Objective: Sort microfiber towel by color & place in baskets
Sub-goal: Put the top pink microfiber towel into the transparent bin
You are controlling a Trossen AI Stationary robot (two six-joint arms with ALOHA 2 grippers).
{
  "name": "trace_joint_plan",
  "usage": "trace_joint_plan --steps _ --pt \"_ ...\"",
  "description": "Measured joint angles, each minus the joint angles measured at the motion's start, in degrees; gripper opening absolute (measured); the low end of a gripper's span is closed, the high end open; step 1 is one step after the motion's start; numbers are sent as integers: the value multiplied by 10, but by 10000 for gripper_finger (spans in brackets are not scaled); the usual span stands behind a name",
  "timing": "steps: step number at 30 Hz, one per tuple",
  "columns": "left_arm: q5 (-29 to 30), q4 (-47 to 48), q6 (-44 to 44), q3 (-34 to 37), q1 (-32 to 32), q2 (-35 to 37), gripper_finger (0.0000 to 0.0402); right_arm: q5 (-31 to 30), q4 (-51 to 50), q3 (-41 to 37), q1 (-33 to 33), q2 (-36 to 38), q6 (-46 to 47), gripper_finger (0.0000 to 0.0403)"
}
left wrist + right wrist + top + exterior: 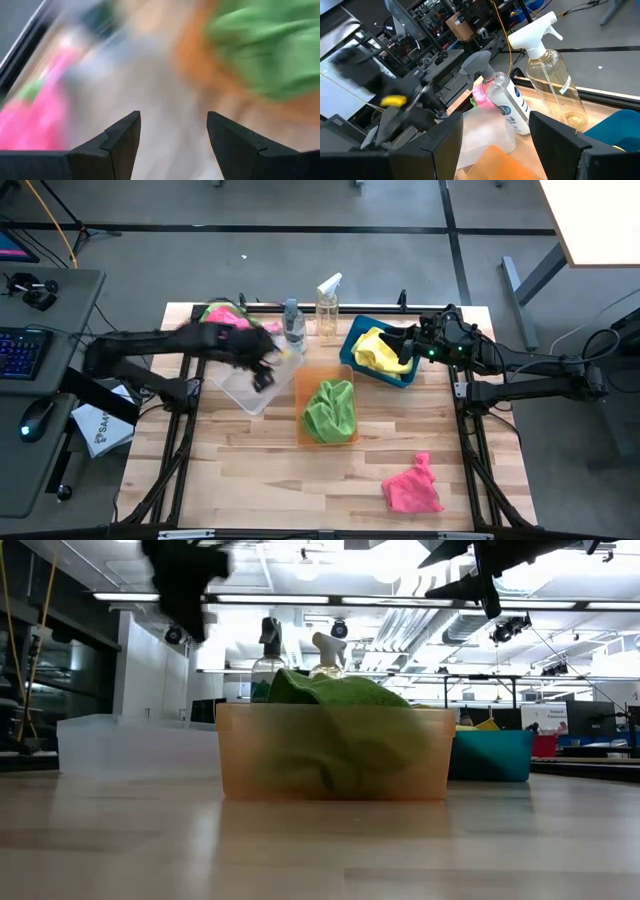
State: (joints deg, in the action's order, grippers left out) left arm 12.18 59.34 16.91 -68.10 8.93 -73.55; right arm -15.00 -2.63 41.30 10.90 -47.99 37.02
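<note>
A lime green towel (330, 408) lies bunched in the orange bin (301, 418), which stands in the middle of the low view (335, 755). A yellow towel (378, 352) fills the blue bin (350, 343). One pink towel (412, 488) lies crumpled on the table near its front right. A pink and green heap (225, 313) sits at the far left edge. My left gripper (262, 374) hangs open over the clear bin (245, 392), holding nothing (172, 135). My right gripper (405, 346) is open above the yellow towel, nothing between its fingers (495, 135).
Two spray bottles (293, 322) (328, 305) stand at the table's far edge between the clear and blue bins, close to both grippers. Bare wood lies along the near half of the table, left of the pink towel. A keyboard and mouse sit on a side desk to the left.
</note>
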Motion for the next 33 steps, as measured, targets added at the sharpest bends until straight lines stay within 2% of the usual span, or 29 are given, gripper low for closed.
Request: trace_joint_plan --steps 3,6,10,14,19,25,33 --pt "5 27 23 77 96 58 216 0 -1 0 0 0 0 225" --pt "-10 14 12 122 212 68 216 0 -1 0 0 0 2 225" --pt "-19 -15 -16 137 326 22 216 0 -1 0 0 0 18 225" --pt "-15 -54 -3 137 400 -31 216 0 -1 0 0 0 24 225" --pt "-74 -102 24 137 433 -83 216 -1 -1 0 0 0 41 225" --pt "-72 -142 37 137 436 -122 216 0 -4 0 0 0 50 225" --pt "-54 -147 40 137 437 -161 214 0 -16 0 0 -1 51 225"
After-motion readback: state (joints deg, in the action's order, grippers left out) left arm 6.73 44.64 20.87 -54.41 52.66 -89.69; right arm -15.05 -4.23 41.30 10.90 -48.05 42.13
